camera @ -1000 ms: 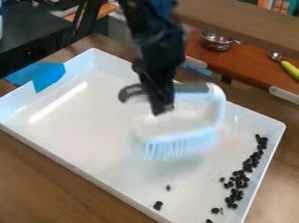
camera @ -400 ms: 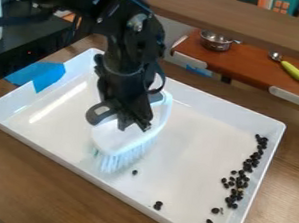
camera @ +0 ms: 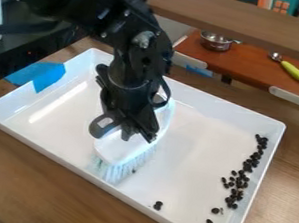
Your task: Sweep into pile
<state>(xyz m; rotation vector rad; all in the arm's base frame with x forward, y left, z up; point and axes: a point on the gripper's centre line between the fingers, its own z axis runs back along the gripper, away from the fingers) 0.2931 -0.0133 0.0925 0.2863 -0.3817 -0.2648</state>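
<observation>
I'm watching the black two-finger gripper [camera: 138, 133] gripping a white oval plastic brush [camera: 117, 152] inside the white rectangular tray [camera: 199, 141] — small, dark, oval beans [camera: 237, 182] are lying mostly along its right side.

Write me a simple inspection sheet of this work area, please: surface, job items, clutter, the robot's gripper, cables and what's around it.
Surface: white tray on a brown wooden table.
Job's things: dark bean-like pieces lie mostly in a line along the tray's right side; a small clump sits apart near the front wall, and one piece is by the brush's bristles.
Clutter: blue tape at the tray's left corner.
Gripper: the black gripper holds a white brush, bristles down, inside the tray.
Cables: a thin black loop beside the arm, probably a cable.
Surroundings: metal pot and green-handled utensil on a reddish-brown surface behind.
</observation>
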